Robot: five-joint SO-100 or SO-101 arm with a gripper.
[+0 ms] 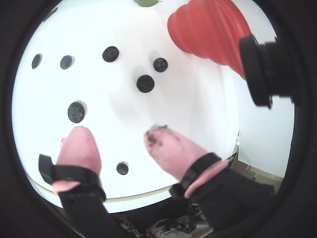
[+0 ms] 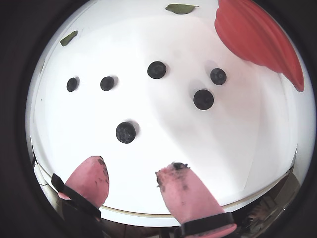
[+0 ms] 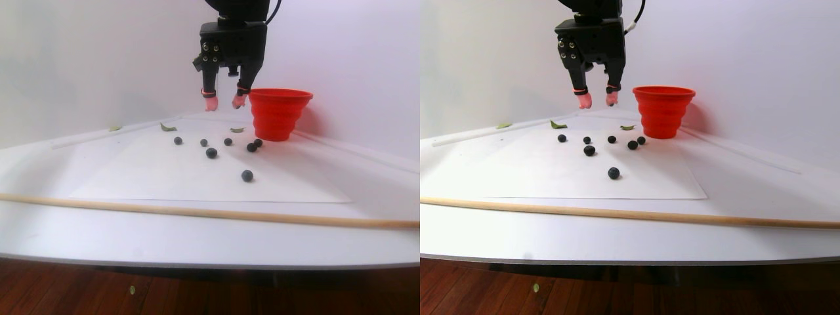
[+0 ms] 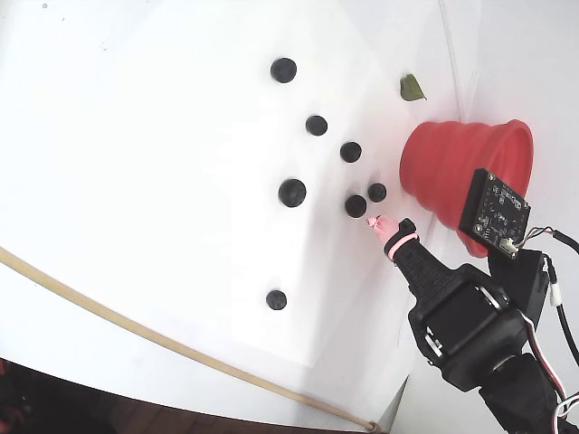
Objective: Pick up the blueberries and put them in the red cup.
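Several blueberries (image 3: 211, 152) lie scattered on the white sheet, small dark balls. In both wrist views they spread ahead of the fingers. The red cup (image 3: 279, 111) stands upright at the back right, and shows top right (image 1: 208, 29) (image 2: 257, 34) in both wrist views. My gripper (image 3: 224, 104) hangs well above the table, just left of the cup's rim. It is open, with nothing between its pink, dirt-smudged fingertips (image 1: 163, 144). In the fixed view the gripper (image 4: 375, 222) is just short of two berries beside the cup (image 4: 452, 172).
A long wooden stick (image 3: 197, 211) lies across the table's front, also seen along the edge (image 4: 136, 330). Small green leaf scraps (image 3: 168, 127) (image 2: 181, 8) lie near the back wall. A camera module (image 4: 493, 212) on the arm overlaps the cup.
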